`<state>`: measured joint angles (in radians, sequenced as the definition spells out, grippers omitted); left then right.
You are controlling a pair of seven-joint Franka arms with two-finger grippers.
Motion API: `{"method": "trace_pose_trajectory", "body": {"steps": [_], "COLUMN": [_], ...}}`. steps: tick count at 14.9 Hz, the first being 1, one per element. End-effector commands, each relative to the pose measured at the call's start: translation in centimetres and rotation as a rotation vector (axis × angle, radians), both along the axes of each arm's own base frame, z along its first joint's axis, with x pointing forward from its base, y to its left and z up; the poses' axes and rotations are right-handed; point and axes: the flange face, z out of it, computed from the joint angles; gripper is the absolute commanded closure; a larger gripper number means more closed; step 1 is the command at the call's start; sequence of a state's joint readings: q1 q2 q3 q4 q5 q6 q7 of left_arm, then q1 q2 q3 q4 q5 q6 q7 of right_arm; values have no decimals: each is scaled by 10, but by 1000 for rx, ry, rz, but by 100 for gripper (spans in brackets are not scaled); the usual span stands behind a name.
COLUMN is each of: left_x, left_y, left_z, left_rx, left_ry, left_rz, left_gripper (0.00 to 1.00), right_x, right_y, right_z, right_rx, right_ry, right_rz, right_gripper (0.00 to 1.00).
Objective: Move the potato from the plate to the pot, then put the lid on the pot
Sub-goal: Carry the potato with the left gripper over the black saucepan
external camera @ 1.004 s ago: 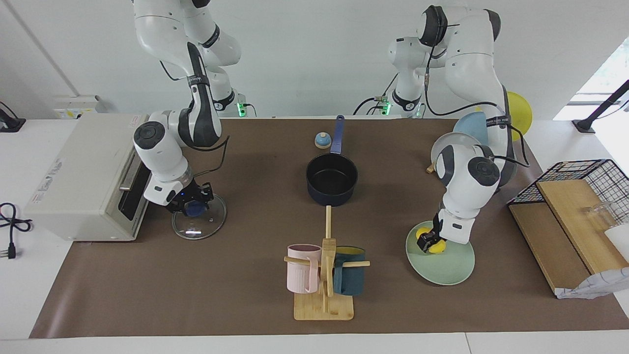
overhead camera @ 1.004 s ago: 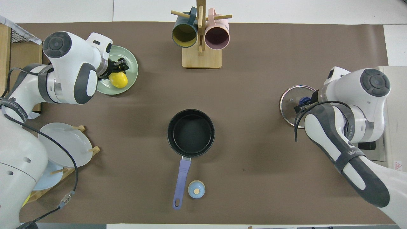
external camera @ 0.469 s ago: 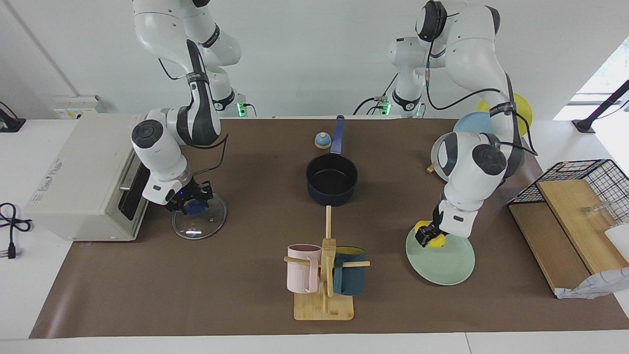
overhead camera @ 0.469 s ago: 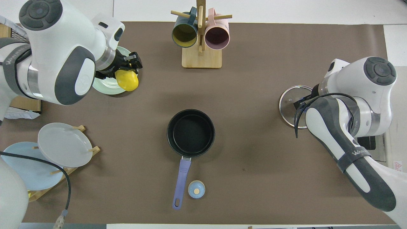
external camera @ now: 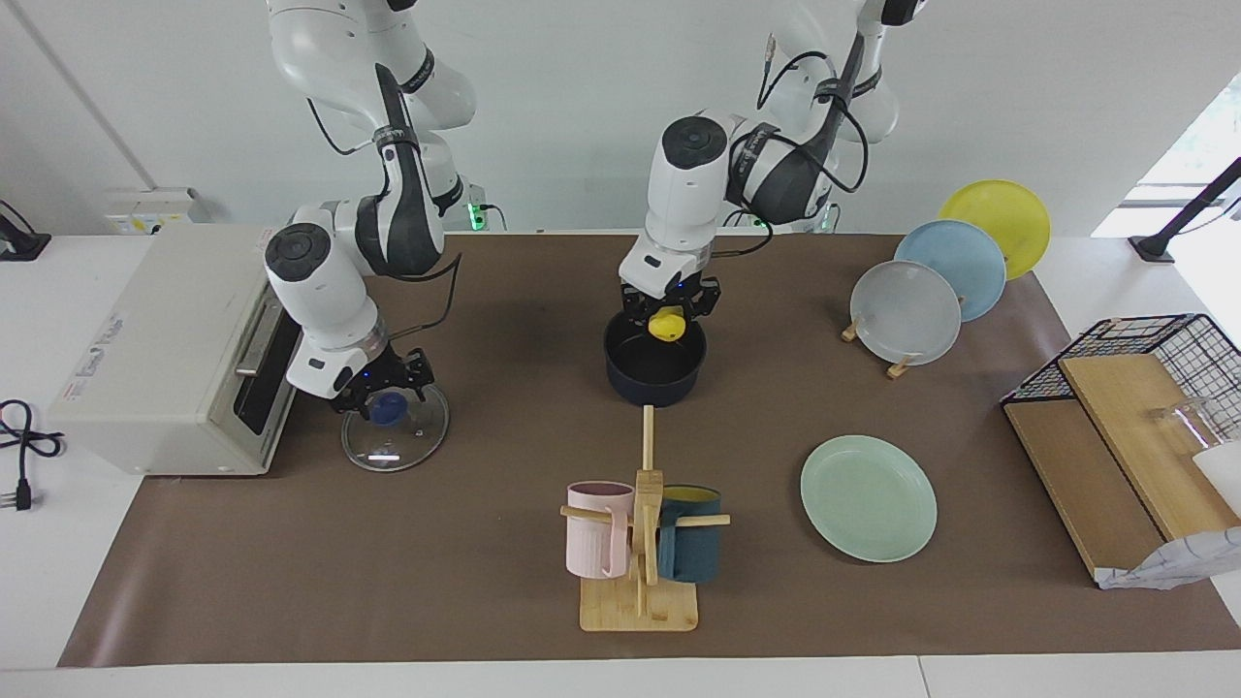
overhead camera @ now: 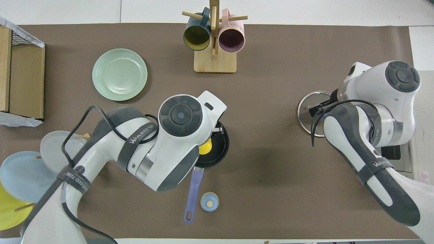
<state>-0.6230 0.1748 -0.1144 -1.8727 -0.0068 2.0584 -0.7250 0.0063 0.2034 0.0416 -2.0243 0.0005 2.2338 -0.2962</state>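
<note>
My left gripper point(external camera: 667, 318) is shut on the yellow potato point(external camera: 667, 329) and holds it just over the open navy pot point(external camera: 654, 373). In the overhead view the potato point(overhead camera: 205, 147) shows over the pot's black inside point(overhead camera: 220, 149), with the arm covering much of the pot. The pot's blue handle point(overhead camera: 193, 189) points toward the robots. The mint-green plate point(external camera: 869, 497) lies bare toward the left arm's end. My right gripper point(external camera: 381, 399) is open just above the blue knob of the glass lid point(external camera: 402, 444), which lies flat on the table.
A white oven point(external camera: 165, 339) stands beside the lid. A mug stand point(external camera: 640, 591) with a pink and a teal mug is farther from the robots than the pot. A blue bell point(external camera: 636, 278) sits by the pot handle. A plate rack point(external camera: 906, 310) and a wire basket point(external camera: 1154, 339) are at the left arm's end.
My left gripper has lifted the potato off the plate and carried it to over the pot; the plate is now bare. My right gripper has opened and risen a little above the lid's knob.
</note>
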Motion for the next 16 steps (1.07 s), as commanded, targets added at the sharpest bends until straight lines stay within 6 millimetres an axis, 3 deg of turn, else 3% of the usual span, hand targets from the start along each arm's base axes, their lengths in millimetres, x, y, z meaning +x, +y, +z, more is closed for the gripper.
{"method": "trace_pose_trajectory", "body": {"steps": [1,6,7,11,12,14,16], "left_x": [-15,-19,-23,-33,-34,-40,-39], "left_y": [16,17,15,7,7,-1,-1], "left_z": [-14,-60,-70,-81,-93,-100,-104], "left_rx": [-17,-38,-31,-25,-17,-20,-16], "left_ry": [-21,-44,-36,-26,-15,-18,-16], "left_rz": [1,-6,-13,-24,-18,-23,-25], "left_gripper": [100,100,100,100,100,100,100], "right_x": [-14,-24,-24,-22,-20,-17,-8], "right_y": [-13,-13,-13,-14,-14,-13,-5], "right_z": [-16,-25,-25,-22,-19,-14,3], "right_rx": [18,17,17,17,17,17,17], "right_ry": [-7,-10,-10,-10,-12,-4,13], "right_rz": [-31,-37,-36,-31,-31,-32,-28], "right_gripper": [0,2,11,82,100,100,100]}}
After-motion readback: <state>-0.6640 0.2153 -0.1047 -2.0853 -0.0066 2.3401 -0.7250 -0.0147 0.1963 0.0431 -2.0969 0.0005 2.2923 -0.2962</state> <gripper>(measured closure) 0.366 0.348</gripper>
